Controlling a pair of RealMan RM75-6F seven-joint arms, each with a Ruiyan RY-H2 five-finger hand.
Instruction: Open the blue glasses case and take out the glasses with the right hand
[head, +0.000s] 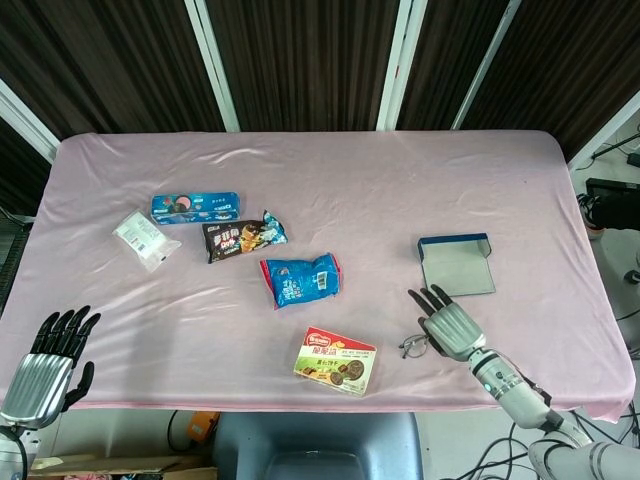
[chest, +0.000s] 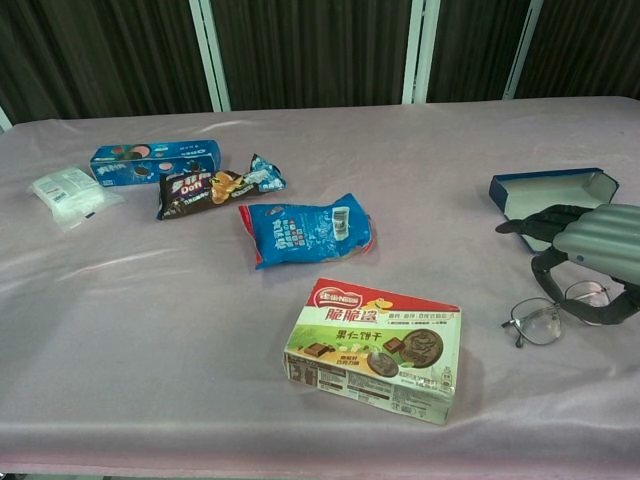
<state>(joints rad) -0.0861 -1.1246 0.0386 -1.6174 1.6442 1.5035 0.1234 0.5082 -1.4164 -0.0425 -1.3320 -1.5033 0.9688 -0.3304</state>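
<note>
One open blue glasses case (head: 456, 265), one pair of glasses (chest: 548, 315) under the open-fingered right robot hand (head: 447, 322), five snack packs

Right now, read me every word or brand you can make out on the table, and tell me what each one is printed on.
"DoN": on the dark snack bag, partly readable.
"脆脆鲨": large characters on the red and green wafer box.
"果仁饼干": smaller line on the same box, less certain.
Blue cookie box: print too small to read.
Blue snack bag: print blurred.
White packet: nothing legible.
Blue glasses case: no text visible.
</note>
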